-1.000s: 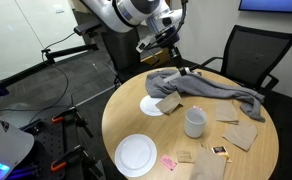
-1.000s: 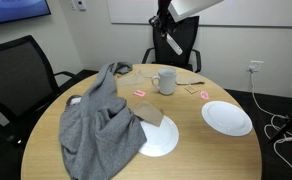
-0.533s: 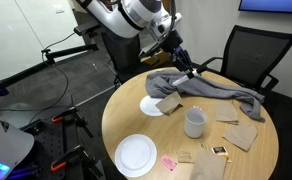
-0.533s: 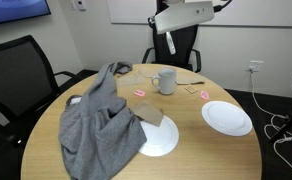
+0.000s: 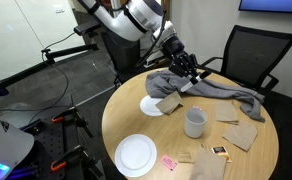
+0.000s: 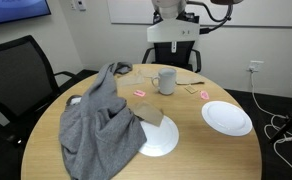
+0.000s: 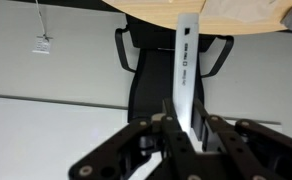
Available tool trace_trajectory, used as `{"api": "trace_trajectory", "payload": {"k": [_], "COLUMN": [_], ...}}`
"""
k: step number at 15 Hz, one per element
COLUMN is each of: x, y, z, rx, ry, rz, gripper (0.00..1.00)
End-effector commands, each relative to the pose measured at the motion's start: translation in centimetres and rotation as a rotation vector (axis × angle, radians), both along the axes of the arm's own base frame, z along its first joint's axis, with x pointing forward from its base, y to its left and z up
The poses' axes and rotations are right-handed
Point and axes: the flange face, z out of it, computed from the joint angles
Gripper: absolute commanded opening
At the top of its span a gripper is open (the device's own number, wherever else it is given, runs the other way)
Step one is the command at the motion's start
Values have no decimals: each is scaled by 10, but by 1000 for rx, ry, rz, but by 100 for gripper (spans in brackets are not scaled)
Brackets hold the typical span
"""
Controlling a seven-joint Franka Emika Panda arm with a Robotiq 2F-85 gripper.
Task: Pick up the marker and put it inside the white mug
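the round tabletop (image 5: 136,120) fills the lower middle. the grey cloth (image 5: 211,90) lies across its top part. the white mug (image 5: 194,122) stands upright, lower right of middle. the fingers (image 7: 173,120) are clamped on the marker (image 7: 186,60), high above the tabletop. i think it is best to bring the marker right over the mug's open top, tip it down, go low, then let go.

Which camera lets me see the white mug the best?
An exterior view wins: the white mug stands unblocked, and you look down into its open top. In an exterior view the mug also shows clearly, but only side-on. The wrist view misses it completely.
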Motion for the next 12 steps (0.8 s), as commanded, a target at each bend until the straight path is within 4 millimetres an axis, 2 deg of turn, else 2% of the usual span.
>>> {"api": "trace_trajectory", "payload": {"k": [1,6,12], "x": [8,14,26], "y": [-7,-14,-19], "z": [-15,-42,-72], "rx": [-41,-79,-135], "ry": [-73,-119,-129], "rz": [-123,-203,-148], "gripper": [5,5,5]}}
